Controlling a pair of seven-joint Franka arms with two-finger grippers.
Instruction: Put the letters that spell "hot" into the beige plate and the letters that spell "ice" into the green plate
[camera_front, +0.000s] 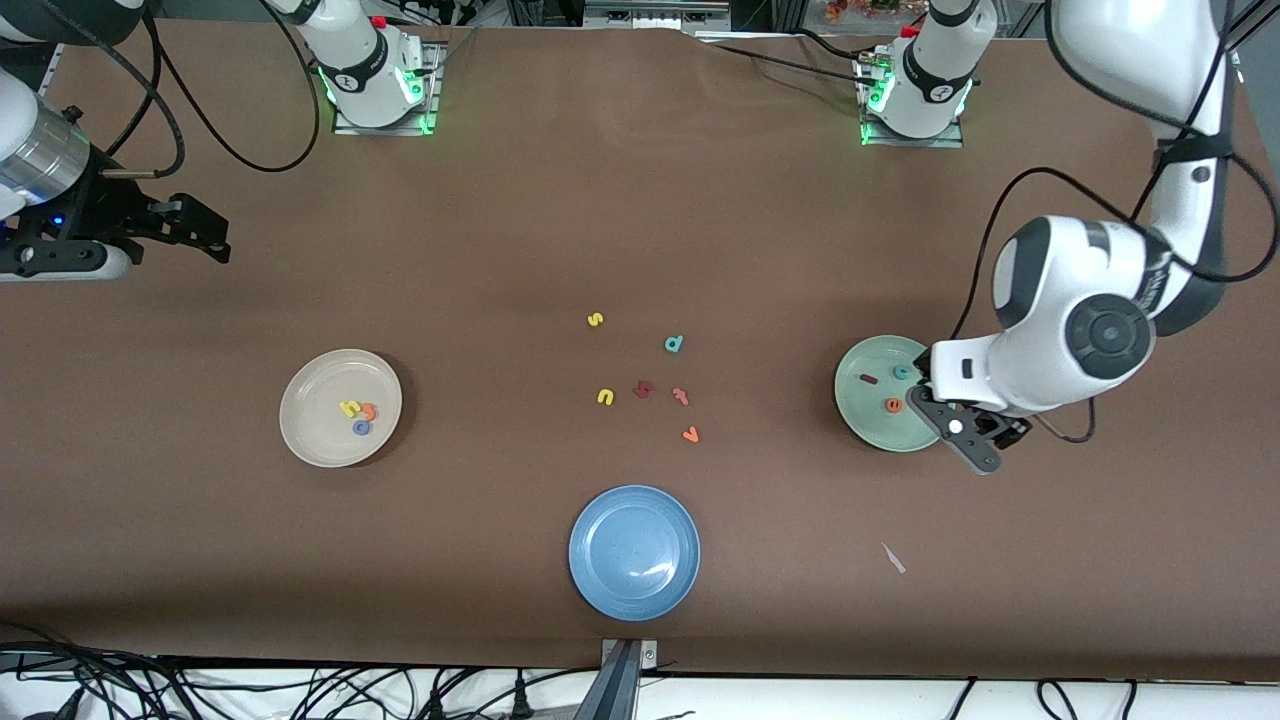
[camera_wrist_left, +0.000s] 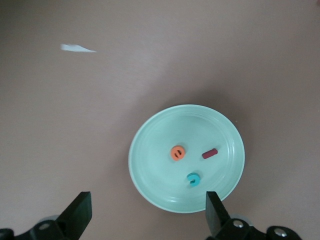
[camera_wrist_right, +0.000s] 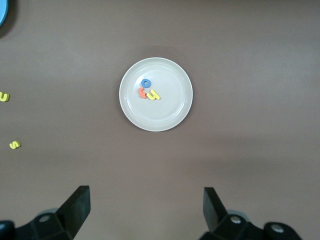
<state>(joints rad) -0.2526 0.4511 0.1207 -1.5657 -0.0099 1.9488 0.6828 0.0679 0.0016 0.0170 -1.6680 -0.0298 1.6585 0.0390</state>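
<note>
The beige plate (camera_front: 313, 412) lies toward the right arm's end of the table. In it are the yellow h (camera_front: 349, 408), the orange t (camera_front: 369, 411) and the blue o (camera_front: 361, 428), bunched together. The green plate (camera_front: 862, 415) holds the dark red i (camera_front: 869, 379), the teal c (camera_front: 901, 373) and the orange e (camera_front: 893, 405), each apart from the others. My left gripper (camera_front: 945, 415) hangs open and empty over that plate's edge (camera_wrist_left: 150, 145). My right gripper (camera_front: 205, 232) waits open and empty, high over the table's end, looking down on the beige plate (camera_wrist_right: 170, 112).
A blue plate (camera_front: 634, 552) lies nearest the front camera. Loose letters lie mid-table: a yellow s (camera_front: 595, 320), a teal d (camera_front: 674, 344), a yellow u (camera_front: 605, 397), a dark red letter (camera_front: 643, 389), a salmon one (camera_front: 681, 396), an orange v (camera_front: 690, 435). A white scrap (camera_front: 893, 558) lies near the front.
</note>
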